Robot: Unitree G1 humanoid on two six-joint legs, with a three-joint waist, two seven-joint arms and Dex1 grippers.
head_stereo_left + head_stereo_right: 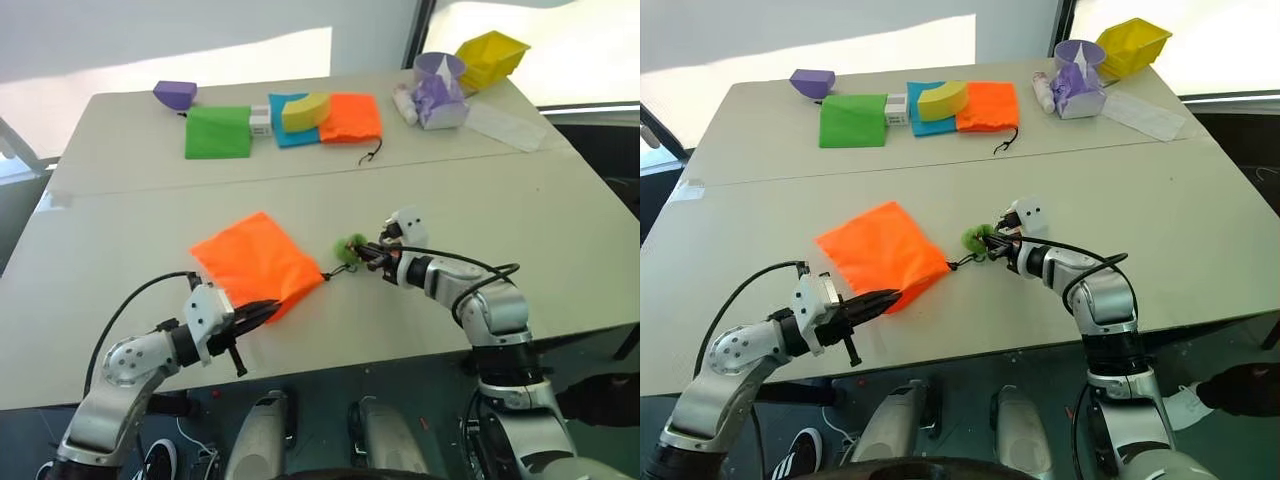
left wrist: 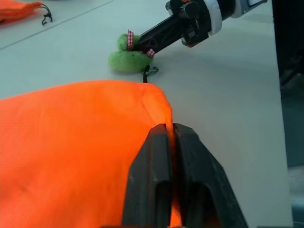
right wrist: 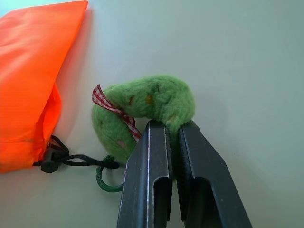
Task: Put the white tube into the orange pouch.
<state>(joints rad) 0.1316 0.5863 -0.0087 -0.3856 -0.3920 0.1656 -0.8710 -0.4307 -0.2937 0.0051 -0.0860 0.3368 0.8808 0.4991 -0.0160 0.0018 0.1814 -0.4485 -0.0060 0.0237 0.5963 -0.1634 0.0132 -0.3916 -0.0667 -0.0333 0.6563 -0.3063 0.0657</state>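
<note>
Orange pouch [image 1: 258, 262]: lying flat on the near half of the table, the biggest thing down here, its gathered mouth turned toward the right arm and its near corner under the left one.
Table [image 1: 560, 220]: pale top, a seam running across it between the near half and the far half.
Far clutter: a green pouch [image 1: 218, 132], a blue one [image 1: 288, 128] with a yellow wedge [image 1: 305, 111] resting on it, then a flat darker-orange pouch [image 1: 351, 117], all in a row and well apart from the action; a purple block [image 1: 175, 94] at the far left; a yellow bin [image 1: 492, 57] and a purple cup [image 1: 440, 68] at the far right corner.
White tube: there's a small white piece [image 1: 405, 103] lying beside the purple cup, too small to tell what it is.
Left gripper [image 2: 172, 135]: fingers pressed together above the pouch's near corner, nothing between them.
Right gripper [image 3: 172, 130]: fingers clamped on the fuzzy green ring [image 3: 147, 109], a red-checked ribbon tied round it.
Black cord [image 3: 71, 159]: runs from the pouch mouth to a little green clip just beside the ring.
In the way: nothing sits between the two grippers but the pouch itself.
</note>
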